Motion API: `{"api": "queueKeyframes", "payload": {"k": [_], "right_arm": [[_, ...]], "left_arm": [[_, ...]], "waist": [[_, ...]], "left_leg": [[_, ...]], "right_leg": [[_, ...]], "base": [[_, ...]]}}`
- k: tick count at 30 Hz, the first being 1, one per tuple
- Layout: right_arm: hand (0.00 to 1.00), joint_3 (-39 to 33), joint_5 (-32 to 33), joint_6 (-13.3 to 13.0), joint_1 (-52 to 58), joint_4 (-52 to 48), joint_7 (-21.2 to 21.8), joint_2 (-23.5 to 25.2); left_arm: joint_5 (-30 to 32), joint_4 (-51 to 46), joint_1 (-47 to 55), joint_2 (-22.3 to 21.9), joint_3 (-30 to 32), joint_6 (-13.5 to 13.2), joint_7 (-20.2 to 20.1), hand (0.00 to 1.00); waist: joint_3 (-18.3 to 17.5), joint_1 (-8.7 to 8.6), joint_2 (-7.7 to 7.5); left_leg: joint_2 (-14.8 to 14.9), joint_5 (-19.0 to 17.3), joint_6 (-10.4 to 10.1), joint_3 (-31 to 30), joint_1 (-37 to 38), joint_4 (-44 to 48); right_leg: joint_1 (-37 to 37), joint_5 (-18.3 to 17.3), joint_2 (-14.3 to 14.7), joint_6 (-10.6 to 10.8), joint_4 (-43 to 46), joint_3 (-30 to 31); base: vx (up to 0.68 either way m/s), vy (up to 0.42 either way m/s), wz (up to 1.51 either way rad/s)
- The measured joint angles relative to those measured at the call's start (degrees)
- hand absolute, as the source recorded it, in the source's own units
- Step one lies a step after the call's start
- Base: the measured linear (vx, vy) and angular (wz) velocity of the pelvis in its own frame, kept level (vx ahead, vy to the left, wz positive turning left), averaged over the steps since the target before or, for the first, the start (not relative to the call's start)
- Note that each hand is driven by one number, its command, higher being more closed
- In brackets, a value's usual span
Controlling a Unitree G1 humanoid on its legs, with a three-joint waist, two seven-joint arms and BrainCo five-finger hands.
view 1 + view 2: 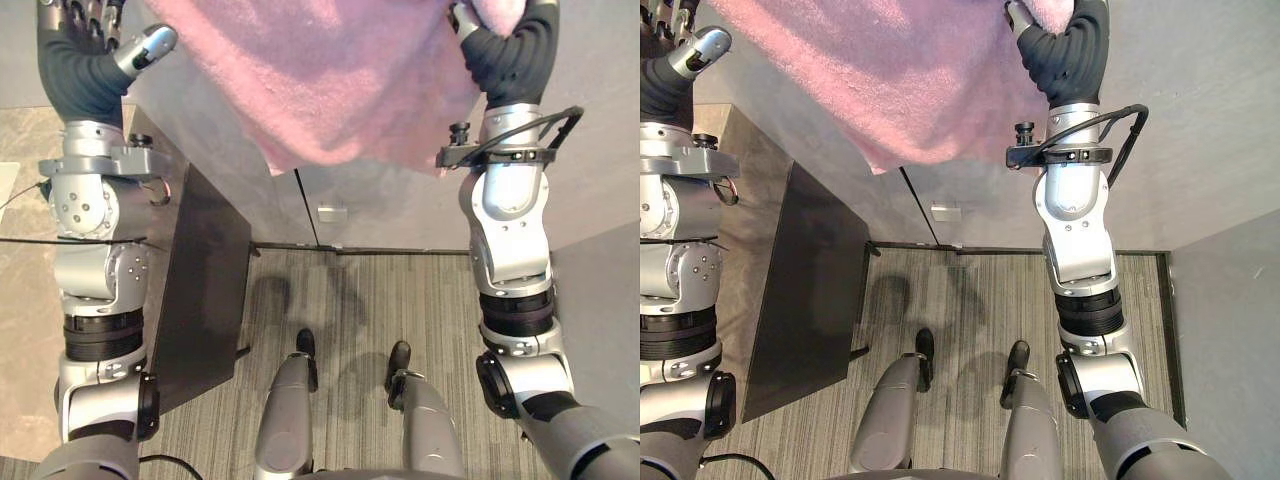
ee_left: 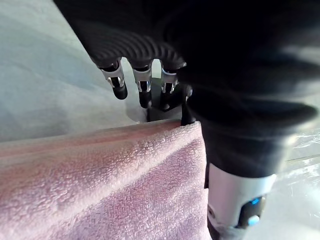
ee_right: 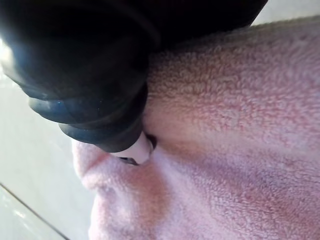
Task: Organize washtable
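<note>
pink towel (image 1: 330,80) spread high between the two raised hands.
dark table (image 1: 205,290) stands below its left end. left hand (image 2: 142,85) has fingers loosely straight, uncurled, the towel's edge just beside them; right hand (image 3: 136,149) is sunk in bunched cloth, gripping it.

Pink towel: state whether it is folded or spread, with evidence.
Spread: the pink towel hangs as a broad sheet between the raised left hand and right hand.
</note>
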Motion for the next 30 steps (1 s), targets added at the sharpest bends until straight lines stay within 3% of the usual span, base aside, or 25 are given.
{"api": "queueKeyframes", "payload": {"k": [11, 18, 21, 23, 30], "right_arm": [[0.00, 1.05, 2.55, -0.96, 4.39, 0.02, 0.41, 3.51], [0.00, 1.03, 6.36, -1.03, 12.49, 0.60, 1.39, 8.29], [0.00, 1.06, 7.01, -1.04, 19.14, 0.63, 2.07, 10.40], [0.00, 1.14, 6.93, -1.08, 25.64, 0.64, 4.19, 11.60], [0.00, 2.07, 3.94, -1.42, 38.39, 2.91, 10.84, 11.26]], "left_arm": [[1.14, -0.32, 1.55, -0.03, -0.60, -0.77, 0.06, 0.00], [6.19, -4.45, 7.10, -3.90, 1.23, -0.70, 0.15, 0.00], [11.85, -9.41, 12.95, -8.07, 2.95, -0.64, 0.23, 0.00], [19.78, -13.03, 19.04, -11.00, 4.25, -0.59, 0.38, 0.00], [36.09, -16.56, 36.64, -16.76, 9.67, -0.07, -0.42, 0.00]], "waist": [[-0.81, -0.11, 0.02], [-1.91, -0.25, -0.28], [-2.81, -0.24, -0.55], [-4.73, -0.25, -1.14], [-7.71, -1.17, -1.25]], "left_leg": [[0.17, -0.32, -0.28, 0.07, 0.08, 0.01], [0.32, -0.41, -0.43, 0.20, 1.31, -0.12], [0.29, -0.79, -0.76, 0.27, 4.28, -0.96], [0.06, -0.91, -0.93, 0.40, 6.93, -2.47], [-0.57, -0.60, -1.15, -0.24, 13.62, -6.82]], "right_leg": [[0.02, -0.09, 0.08, -0.11, 0.30, 0.10], [0.64, -0.86, 0.11, -0.26, 1.24, 0.19], [3.30, -1.72, 0.10, -0.33, 1.05, 0.11], [5.46, -2.84, -0.02, -0.33, 0.56, -0.01], [12.25, -2.98, 0.10, 0.01, -3.17, -1.25]], "base": [[0.00, 0.000, 0.00], [0.00, 0.000, 0.00], [0.05, -0.017, 0.02], [0.07, -0.024, 0.05], [0.07, -0.014, 0.07]]}}
